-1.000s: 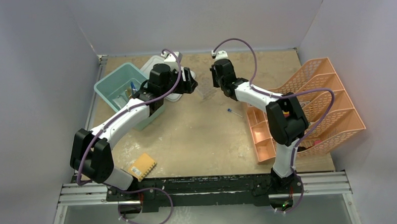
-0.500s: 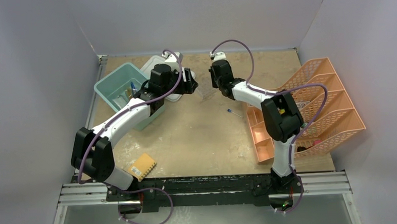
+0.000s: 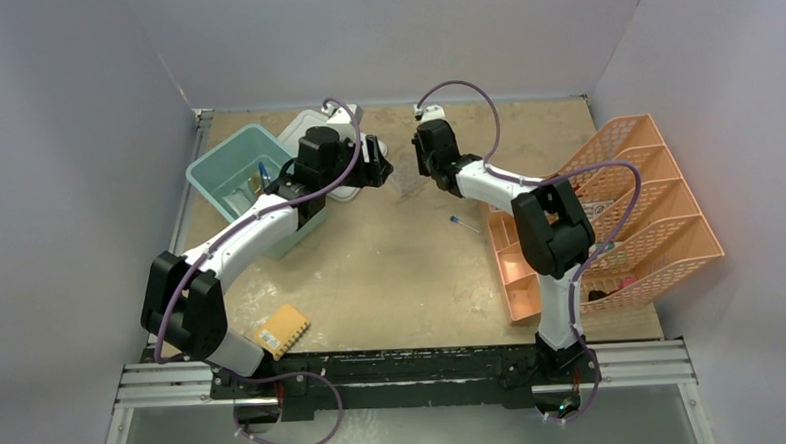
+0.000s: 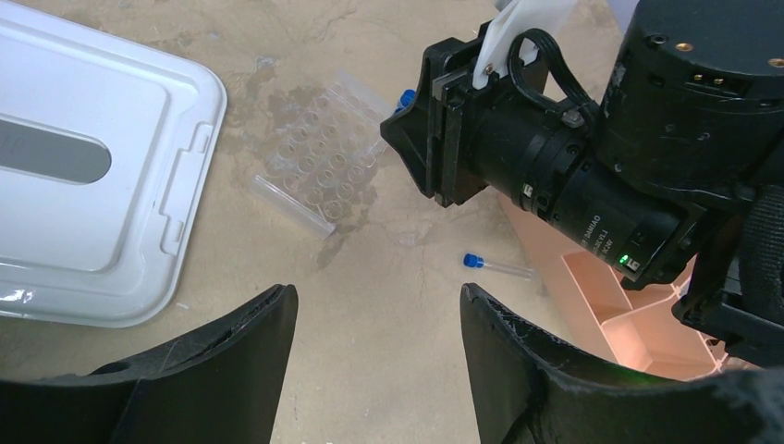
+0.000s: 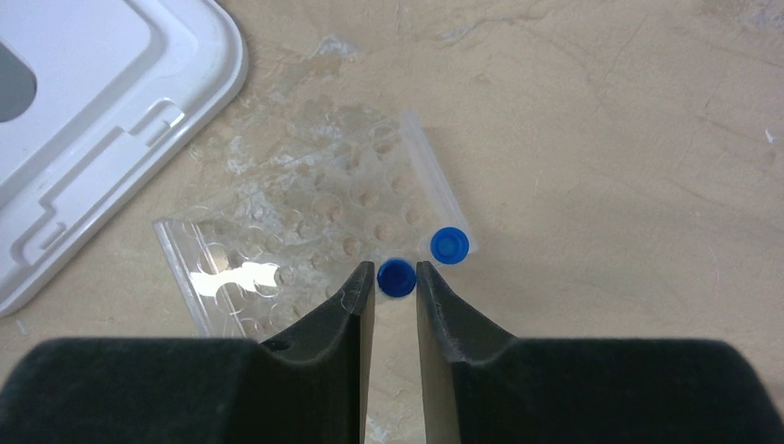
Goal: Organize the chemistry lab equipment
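Observation:
A clear tube rack [image 5: 296, 231] lies on the table beside a white lid [image 5: 83, 102]. Two blue-capped test tubes stand at its right edge. My right gripper [image 5: 397, 270] straddles the cap of one test tube [image 5: 396, 279], its jaws a sliver wider than the cap. The other capped tube [image 5: 450, 245] stands just beyond it. Another test tube [image 4: 499, 266] lies loose on the table near the peach organiser. My left gripper [image 4: 379, 291] hovers open and holds nothing, left of the rack [image 3: 407, 181] in the top view.
A teal bin [image 3: 229, 169] with small items stands at the back left, partly under the left arm. The peach organiser [image 3: 629, 212] fills the right side. A yellow spiral notebook [image 3: 282, 330] lies near the front left.
The right arm's elbow has swung slightly left and back, while its gripper stays over the rack. The left arm has not moved.

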